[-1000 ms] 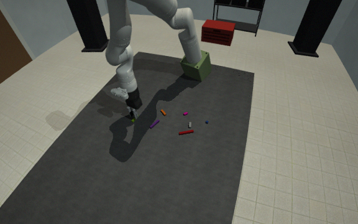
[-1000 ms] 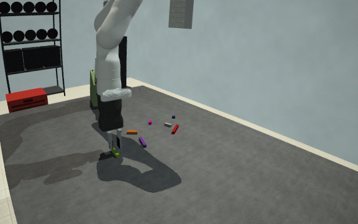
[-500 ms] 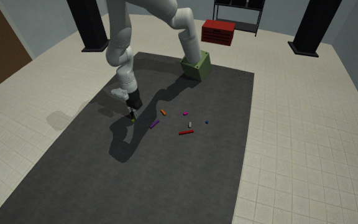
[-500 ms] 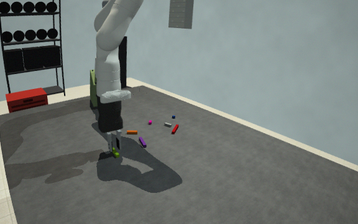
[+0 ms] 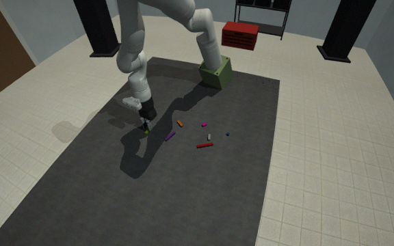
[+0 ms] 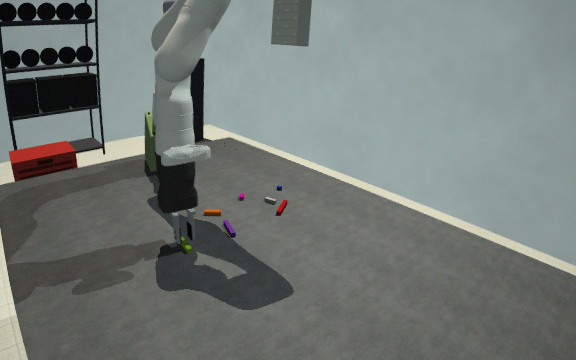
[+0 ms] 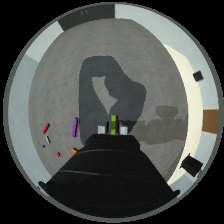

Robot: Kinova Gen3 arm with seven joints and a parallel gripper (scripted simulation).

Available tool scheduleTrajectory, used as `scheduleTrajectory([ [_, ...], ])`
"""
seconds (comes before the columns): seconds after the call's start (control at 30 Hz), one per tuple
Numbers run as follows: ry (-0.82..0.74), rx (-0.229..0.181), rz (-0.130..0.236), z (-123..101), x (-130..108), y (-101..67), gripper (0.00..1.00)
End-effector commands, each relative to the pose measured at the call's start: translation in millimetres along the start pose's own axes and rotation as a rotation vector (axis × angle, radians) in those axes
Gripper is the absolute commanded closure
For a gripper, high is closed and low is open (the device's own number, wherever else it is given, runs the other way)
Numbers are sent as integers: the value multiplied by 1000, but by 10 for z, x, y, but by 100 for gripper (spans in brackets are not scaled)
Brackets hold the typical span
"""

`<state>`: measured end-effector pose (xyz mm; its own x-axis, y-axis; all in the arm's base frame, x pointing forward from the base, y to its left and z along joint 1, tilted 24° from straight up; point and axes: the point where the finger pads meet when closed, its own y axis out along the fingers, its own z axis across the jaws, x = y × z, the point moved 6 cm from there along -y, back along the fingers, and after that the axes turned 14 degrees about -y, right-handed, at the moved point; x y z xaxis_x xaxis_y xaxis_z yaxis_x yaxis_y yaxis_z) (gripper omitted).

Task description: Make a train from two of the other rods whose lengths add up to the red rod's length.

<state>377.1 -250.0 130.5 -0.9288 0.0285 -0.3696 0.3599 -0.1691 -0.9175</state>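
Since the gripper (image 6: 184, 234) sits half-open around the lime rod (image 6: 186, 245), not clamped, on the mat (image 6: 368, 280) left of the others, I'd center it before squeezing.

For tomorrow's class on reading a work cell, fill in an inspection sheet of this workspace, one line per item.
Surface: dark grey mat on a tiled floor.
Job's things: red rod, purple rod, orange rod, magenta rod, grey rod, blue rod, all apart; lime rod under the gripper.
Clutter: nothing seen.
Grippers: gripper half open, fingers straddling the lime rod, not clamped.
Cables: nothing seen.
Surroundings: green pedestal, red toolbox, shelf rack, two black pillars.
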Motion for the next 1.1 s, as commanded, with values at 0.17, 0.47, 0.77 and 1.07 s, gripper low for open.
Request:
scheduleTrajectory([
  [0.17,0,0,1,2,-3,-4,46],
  [0.47,0,0,1,2,-3,-4,46],
  [0.77,0,0,1,2,-3,10,46],
  [1.07,0,0,1,2,-3,69,46],
])
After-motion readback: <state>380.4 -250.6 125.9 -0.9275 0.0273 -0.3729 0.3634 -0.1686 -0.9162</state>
